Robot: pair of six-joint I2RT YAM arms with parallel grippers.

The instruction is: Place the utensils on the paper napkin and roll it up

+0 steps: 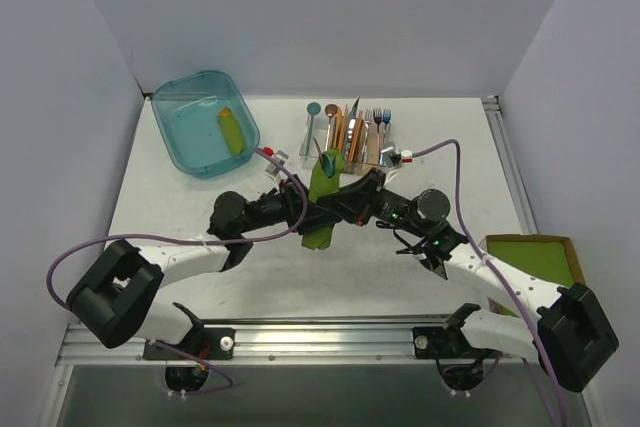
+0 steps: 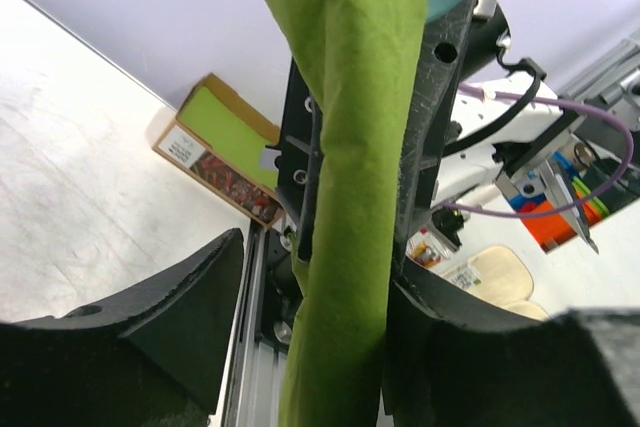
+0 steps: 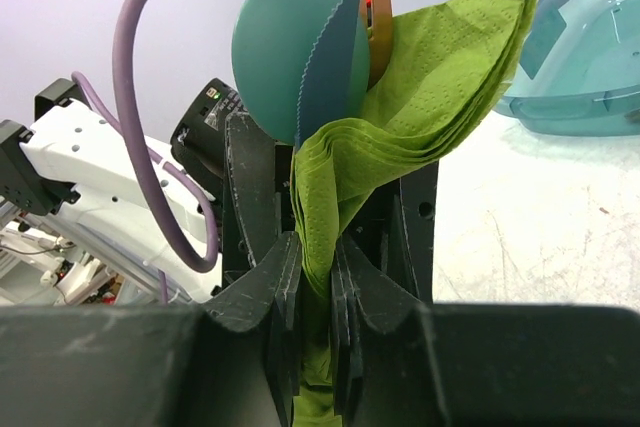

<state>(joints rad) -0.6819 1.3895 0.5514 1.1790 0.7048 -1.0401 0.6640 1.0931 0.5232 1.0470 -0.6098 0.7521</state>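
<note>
Far left, a teal tub (image 1: 178, 147). Next, left gripper (image 1: 305, 219) astride the rolled paper napkin (image 1: 323, 197) at the table's middle, fingers loose, a gap on one side. Teal spoon (image 3: 280, 57) and copper fork (image 3: 378, 47) sticking out of the roll's top. Right gripper (image 3: 318, 267) clenched on the napkin. Far right, green stack (image 1: 530, 252) in cardboard.

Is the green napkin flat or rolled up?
Rolled up. The napkin is a long tube held off the table, pinched by the right gripper, with the spoon and fork poking out.

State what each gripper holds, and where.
The right gripper pinches the rolled paper napkin below the protruding utensils; the left gripper straddles it, open.
</note>
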